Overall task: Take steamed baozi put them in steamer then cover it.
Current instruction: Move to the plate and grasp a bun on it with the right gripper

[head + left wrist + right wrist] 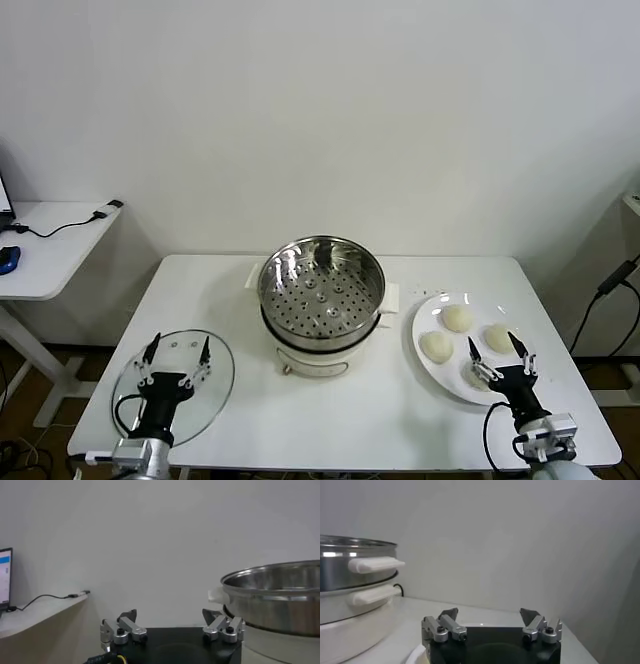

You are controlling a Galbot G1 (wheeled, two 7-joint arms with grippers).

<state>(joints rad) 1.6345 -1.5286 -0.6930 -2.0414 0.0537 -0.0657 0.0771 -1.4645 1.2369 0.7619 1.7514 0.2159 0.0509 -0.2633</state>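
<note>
Hovering at lower left of the head view, the left gripper spreads wide and empty over the glass cover. At lower right, the right gripper gapes empty above the plate of baozi. Farther back, centre, stands the empty steamer on the table.

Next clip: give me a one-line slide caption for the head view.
Empty steamer at table centre, glass lid under the open left gripper, open right gripper over the plate of baozi.
</note>
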